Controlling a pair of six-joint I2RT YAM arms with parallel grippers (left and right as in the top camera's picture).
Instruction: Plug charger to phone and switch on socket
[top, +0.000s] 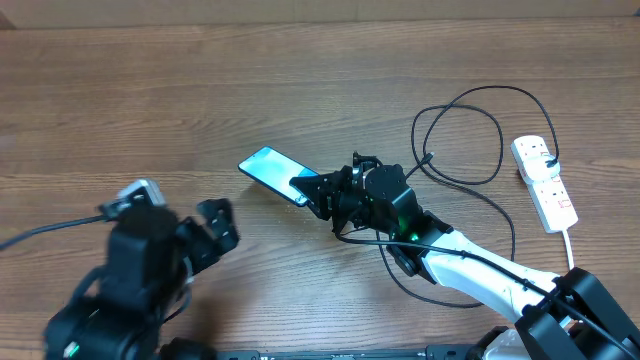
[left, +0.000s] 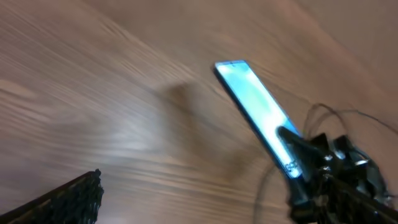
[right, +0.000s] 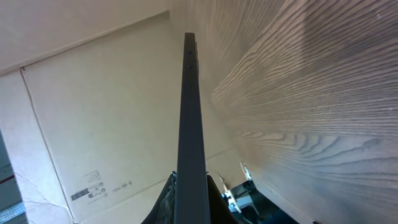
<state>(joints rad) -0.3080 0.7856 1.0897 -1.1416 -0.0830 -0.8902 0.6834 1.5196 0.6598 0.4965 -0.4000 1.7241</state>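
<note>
A: Starting at the left, what is the left gripper (top: 218, 225) doing?

B: Its fingers stand apart with nothing between them, above the desk (top: 300, 70). In the overhead view the phone (top: 268, 166) lies toward its 1 o'clock.

A: How does the phone lie?

B: Its long axis runs from 10 o'clock to 4 o'clock, and the screen is lit. The right gripper (top: 308, 190) is clamped on the 4 o'clock end (its own wrist camera shows the dark edge rising from between the fingers). The phone is held up off the desk.

A: And the plug?

B: The charger (top: 499, 145) loops at that gripper's 3 o'clock, its tip well apart from the phone. The right arm is nearer but occupied, so I judge the free left arm would have to reach past the phone.

A: Beyond that?

B: The socket (top: 543, 180), farther toward 3 o'clock. The count is one phone, one charger, one socket and two grippers
</note>
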